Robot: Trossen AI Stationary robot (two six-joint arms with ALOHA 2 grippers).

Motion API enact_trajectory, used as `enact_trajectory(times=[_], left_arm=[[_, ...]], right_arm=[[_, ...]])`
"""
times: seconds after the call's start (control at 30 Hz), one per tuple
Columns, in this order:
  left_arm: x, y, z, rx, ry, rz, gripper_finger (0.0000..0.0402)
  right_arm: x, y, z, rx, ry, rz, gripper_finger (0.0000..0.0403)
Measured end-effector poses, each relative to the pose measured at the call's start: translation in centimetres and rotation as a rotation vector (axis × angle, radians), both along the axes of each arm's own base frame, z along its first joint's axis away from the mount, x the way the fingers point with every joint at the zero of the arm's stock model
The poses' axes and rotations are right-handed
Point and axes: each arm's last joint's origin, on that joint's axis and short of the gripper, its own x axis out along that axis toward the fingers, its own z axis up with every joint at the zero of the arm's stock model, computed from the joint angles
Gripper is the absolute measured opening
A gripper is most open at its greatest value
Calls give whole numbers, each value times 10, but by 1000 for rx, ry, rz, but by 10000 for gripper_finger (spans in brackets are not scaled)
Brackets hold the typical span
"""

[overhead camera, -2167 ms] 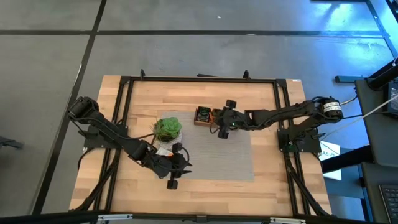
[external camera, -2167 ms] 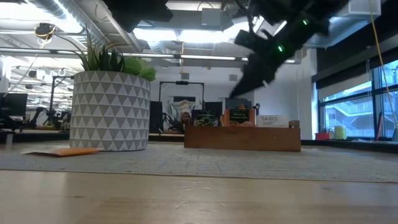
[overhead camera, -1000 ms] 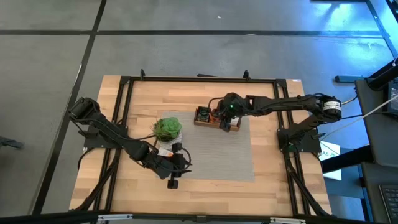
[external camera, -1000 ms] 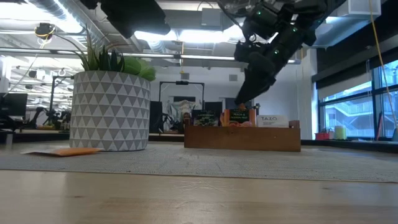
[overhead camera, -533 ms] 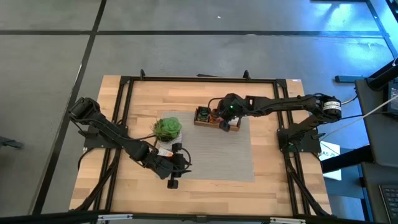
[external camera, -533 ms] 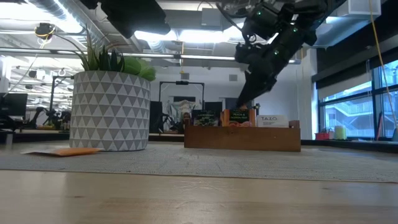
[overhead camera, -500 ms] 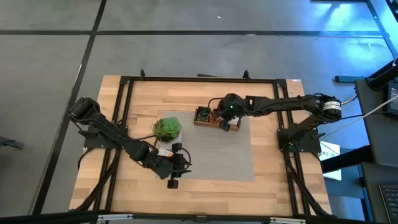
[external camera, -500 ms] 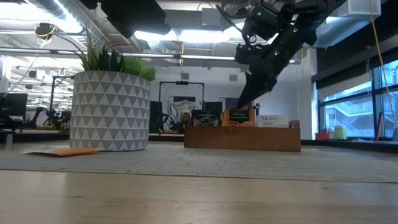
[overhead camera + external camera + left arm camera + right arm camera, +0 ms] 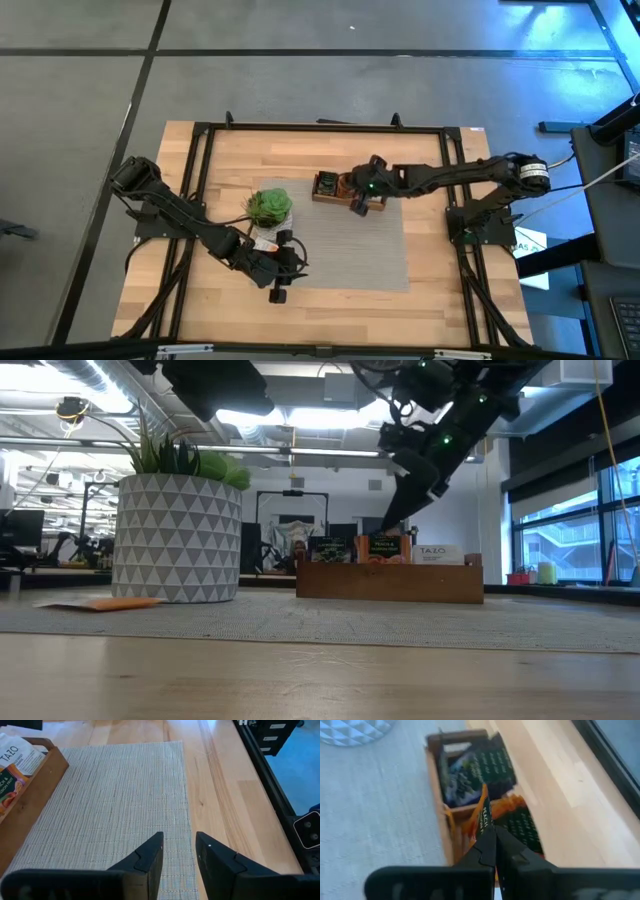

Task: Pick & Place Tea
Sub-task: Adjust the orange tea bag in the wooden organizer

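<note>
Over one wooden box (image 9: 345, 190), one orange sachet (image 9: 492, 770).

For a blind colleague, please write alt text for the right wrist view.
The right gripper is shut on an orange tea sachet, holding it on edge above a wooden box. The box holds dark sachets with green print and more orange ones, and stands on a grey woven mat over the table.

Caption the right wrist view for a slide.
Right claw shut on an orange tea sachet above the wooden box.
</note>
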Motion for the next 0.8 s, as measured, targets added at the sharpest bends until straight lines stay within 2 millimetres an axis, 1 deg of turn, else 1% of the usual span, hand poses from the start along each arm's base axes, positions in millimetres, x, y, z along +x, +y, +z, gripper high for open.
enact_trajectory(times=[0.13,0.23,0.43,0.53,0.67,0.8], left_arm=[[0,0,0,0,0,0,110],[0,0,0,0,0,0,111],[-1,-2,0,-11,4,-6,113],[-3,-5,0,-10,7,-15,111],[-5,-7,-1,-6,8,-22,109],[-5,-8,0,-7,2,-21,111]], right_arm=[[2,8,1,4,-22,18,2],[5,11,3,-13,-44,45,2],[-1,12,15,-35,-94,61,1],[-17,12,9,-34,-141,47,1],[-42,10,-1,-18,-276,39,0],[-54,8,-14,-36,-302,45,0]])
